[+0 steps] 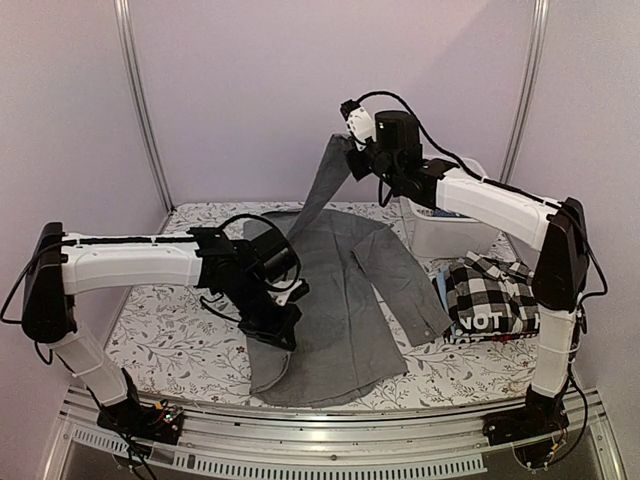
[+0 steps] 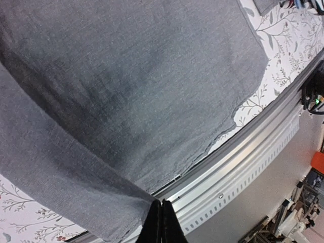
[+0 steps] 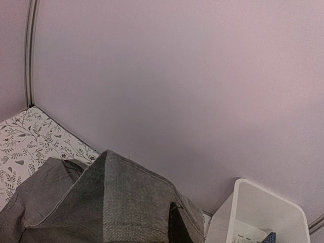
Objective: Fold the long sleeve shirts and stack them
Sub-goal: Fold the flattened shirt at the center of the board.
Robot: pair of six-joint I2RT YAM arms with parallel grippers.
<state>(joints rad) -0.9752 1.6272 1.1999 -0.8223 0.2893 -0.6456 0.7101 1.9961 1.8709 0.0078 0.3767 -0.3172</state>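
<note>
A plain grey button-up shirt (image 1: 335,300) lies spread on the flowered table. My right gripper (image 1: 352,150) is shut on one grey sleeve (image 1: 325,185) and holds it high above the back of the table; the cuff (image 3: 121,202) drapes over my fingers in the right wrist view. My left gripper (image 1: 283,333) is shut on the shirt's near left edge (image 2: 101,202), low over the table, its jaws pressed together (image 2: 161,223). A folded black-and-white checked shirt (image 1: 490,290) sits at the right on a dark one with white letters "NOT" (image 1: 487,322). The pale blue shirt barely shows.
A white bin (image 1: 448,228) stands at the back right, also in the right wrist view (image 3: 253,215). The metal rail (image 2: 243,162) runs along the table's near edge. Lilac walls close the back and sides.
</note>
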